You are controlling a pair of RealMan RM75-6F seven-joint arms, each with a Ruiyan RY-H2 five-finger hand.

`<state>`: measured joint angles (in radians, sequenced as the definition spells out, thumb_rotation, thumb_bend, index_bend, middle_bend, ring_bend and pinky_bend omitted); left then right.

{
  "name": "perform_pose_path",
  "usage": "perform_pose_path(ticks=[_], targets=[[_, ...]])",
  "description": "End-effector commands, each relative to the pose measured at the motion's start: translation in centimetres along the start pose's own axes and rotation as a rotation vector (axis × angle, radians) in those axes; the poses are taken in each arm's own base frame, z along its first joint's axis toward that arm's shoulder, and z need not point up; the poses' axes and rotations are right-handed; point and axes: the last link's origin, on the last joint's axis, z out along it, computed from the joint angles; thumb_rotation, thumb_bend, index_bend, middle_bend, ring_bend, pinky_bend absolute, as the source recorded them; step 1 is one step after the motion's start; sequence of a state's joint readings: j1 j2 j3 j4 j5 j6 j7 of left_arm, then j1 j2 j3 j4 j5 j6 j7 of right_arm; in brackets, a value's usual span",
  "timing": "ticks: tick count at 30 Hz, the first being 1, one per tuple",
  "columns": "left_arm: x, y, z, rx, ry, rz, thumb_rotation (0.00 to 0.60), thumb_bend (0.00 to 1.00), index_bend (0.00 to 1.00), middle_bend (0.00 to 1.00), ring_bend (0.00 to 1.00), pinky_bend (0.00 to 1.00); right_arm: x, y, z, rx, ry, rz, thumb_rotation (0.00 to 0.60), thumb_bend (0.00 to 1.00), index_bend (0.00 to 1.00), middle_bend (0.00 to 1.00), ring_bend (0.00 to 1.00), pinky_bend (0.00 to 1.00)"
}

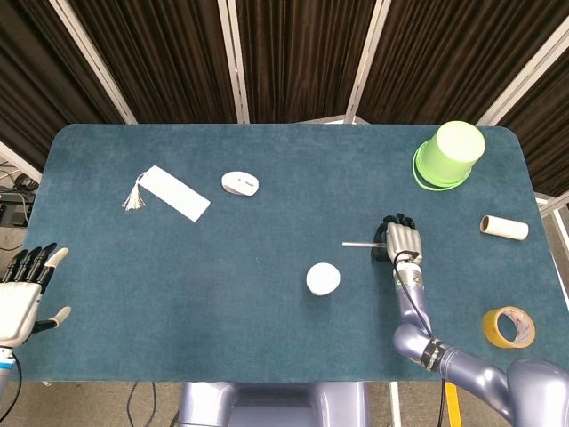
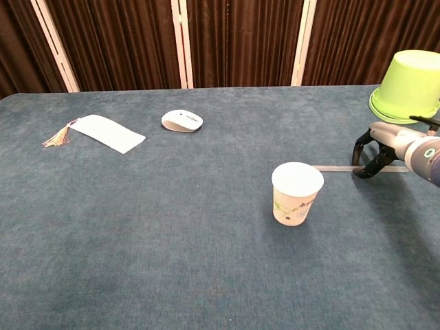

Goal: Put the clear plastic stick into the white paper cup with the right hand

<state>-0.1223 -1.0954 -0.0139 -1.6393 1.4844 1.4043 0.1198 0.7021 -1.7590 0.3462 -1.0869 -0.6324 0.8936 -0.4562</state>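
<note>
Right hand (image 1: 403,241): pale grey, segmented back plate with black fingers (image 2: 362,146), joined to a slim silver-grey forearm (image 1: 412,298) along which a thin dark cable runs. Lower right of the head view, the arm widens into rounded metallic blue-grey links past a dark wrist band (image 1: 432,354) with a small orange mark beside it. Left hand (image 1: 22,298), lower left edge: white palm, black fingers with only the index finger and thumb pale-tipped.

Stick (image 2: 337,168) lies behind the cup (image 2: 297,193) — mouse (image 2: 182,122) left of centre.
</note>
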Motion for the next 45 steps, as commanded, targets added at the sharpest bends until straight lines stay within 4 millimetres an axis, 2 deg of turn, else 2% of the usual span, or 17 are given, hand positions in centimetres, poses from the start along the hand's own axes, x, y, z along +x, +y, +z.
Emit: perform_pose_path(ticks=[1,10,13,17,23,27,30,36,45], targets=[[0.0,0.0,0.0,0.002,-0.001,0.0,0.6,0.23,0.01,0.0,0.0,0.0,-0.2,0.0,-0.1,0.0,-0.006,0.001,0.6,0.39,0.52,0.18,0.0,0.0],[0.0,0.0,0.1,0.003,0.001,-0.001,0.6,0.23,0.01,0.0,0.0,0.0,0.5,-1.3,-1.0,0.051,0.003,0.071,0.6,0.4,0.55,0.18,0.0,0.0],[0.0,0.0,0.1,0.004,0.003,-0.001,0.6,0.23,0.01,0.0,0.0,0.0,1.4,-2.1,-1.8,0.085,0.007,0.13,0.6,0.4,0.55,0.18,0.0,0.0],[0.1,0.0,-0.1,0.002,0.009,0.001,0.6,0.23,0.01,0.0,0.0,0.0,3.7,-3.5,-3.8,0.159,0.036,0.227,0.6,0.4,0.55,0.18,0.0,0.0],[0.1,-0.1,-0.2,0.005,0.018,0.003,0.6,0.23,0.02,0.0,0.0,0.0,6.8,-4.8,-6.5,0.229,0.061,0.438,0.6,0.4,0.55,0.18,0.0,0.0],[0.0,-0.2,-0.2,0.008,0.022,0.002,0.6,0.23,0.02,0.0,0.0,0.0,9.0,-5.7,-9.4,0.252,0.021,0.742,0.6,0.4,0.55,0.18,0.0,0.0],[0.0,-0.1,-0.2,0.006,0.026,0.005,0.6,0.23,0.02,0.0,0.0,0.0,9.7,-5.9,-11.4,0.239,-0.075,0.946,0.6,0.39,0.55,0.18,0.0,0.0],[-0.1,-0.1,-0.1,0.007,0.027,0.009,0.6,0.23,0.02,0.0,0.0,0.0,9.2,-5.4,-13.7,0.218,-0.171,1.115,0.6,0.4,0.56,0.18,0.0,0.0],[-0.2,0.1,0.1,0.003,0.013,0.006,0.6,0.23,0.02,0.0,0.0,0.0,6.2,-6.0,-14.0,0.255,-0.177,1.28,0.6,0.39,0.56,0.18,0.0,0.0]])
